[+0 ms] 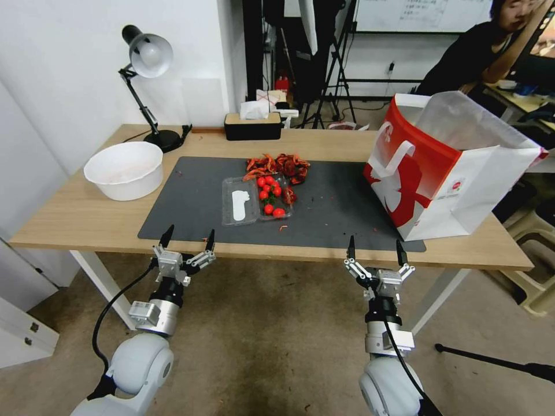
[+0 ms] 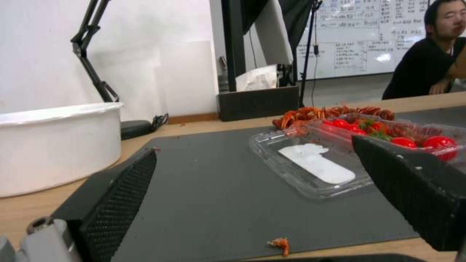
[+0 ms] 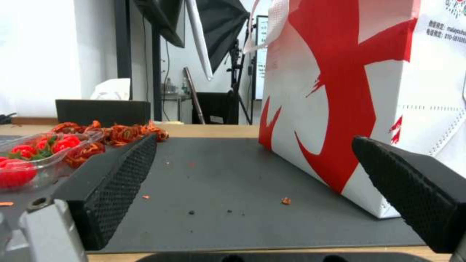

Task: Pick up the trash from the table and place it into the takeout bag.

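The trash on the table (image 1: 75,222) is a clear plastic clamshell box (image 1: 240,200), lying open on the dark grey mat (image 1: 191,202) with red cherry tomatoes (image 1: 272,193) in one half. A pile of red shell scraps (image 1: 278,166) lies just behind it. The red-and-white takeout bag (image 1: 451,167) stands open at the mat's right end. My left gripper (image 1: 189,232) is open at the table's front edge, in front of the clamshell box (image 2: 315,167). My right gripper (image 1: 374,242) is open at the front edge, near the takeout bag (image 3: 340,91). Both hold nothing.
A white bowl (image 1: 124,169) sits on the left of the table, with a desk lamp (image 1: 147,58) behind it. A black tissue box (image 1: 252,124) stands at the back middle. Small red crumbs (image 3: 285,200) dot the mat.
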